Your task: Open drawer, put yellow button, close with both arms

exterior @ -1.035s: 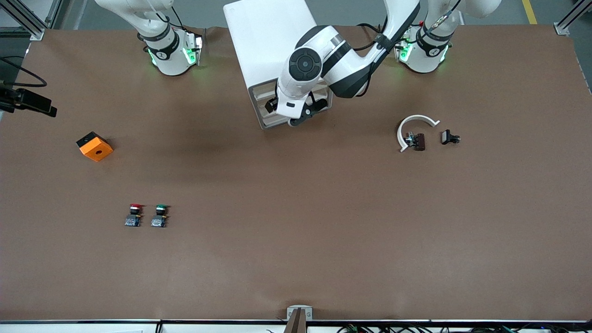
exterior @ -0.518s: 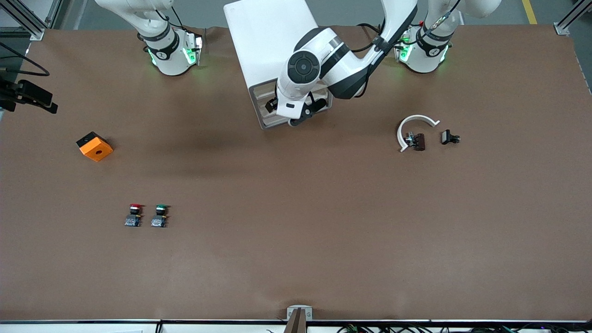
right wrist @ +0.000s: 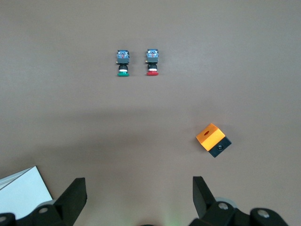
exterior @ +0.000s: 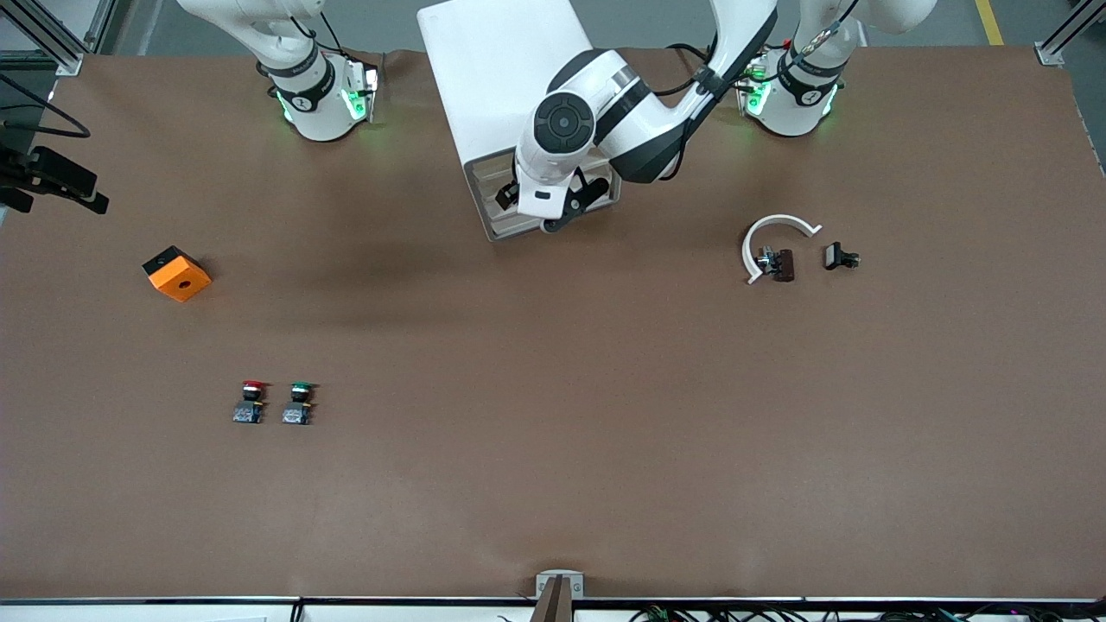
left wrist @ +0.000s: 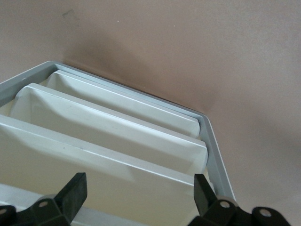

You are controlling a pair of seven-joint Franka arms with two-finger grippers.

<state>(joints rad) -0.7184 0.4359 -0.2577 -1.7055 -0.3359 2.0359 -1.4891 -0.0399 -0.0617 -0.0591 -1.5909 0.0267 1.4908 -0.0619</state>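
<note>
The white cabinet [exterior: 505, 78] stands between the arms' bases, with its drawers shut and facing the front camera. My left gripper [exterior: 550, 212] hangs over the closed drawers, fingers open and empty. In the left wrist view [left wrist: 139, 181] the fingers straddle white drawer fronts inside the grey cabinet rim [left wrist: 217, 157]. The yellow button is not in view. My right gripper [right wrist: 137, 186] is open and empty, held high near its base, and shows at the left edge of the front view.
A red-capped button [exterior: 251, 402] and a green-capped button [exterior: 299, 402] stand side by side toward the right arm's end. An orange block [exterior: 176, 273] lies farther from the camera. A white curved piece [exterior: 773, 229] and small dark parts [exterior: 840, 256] lie toward the left arm's end.
My left arm's hand has crept a little toward the cabinet over the drawer. Everything on the table stays put.
</note>
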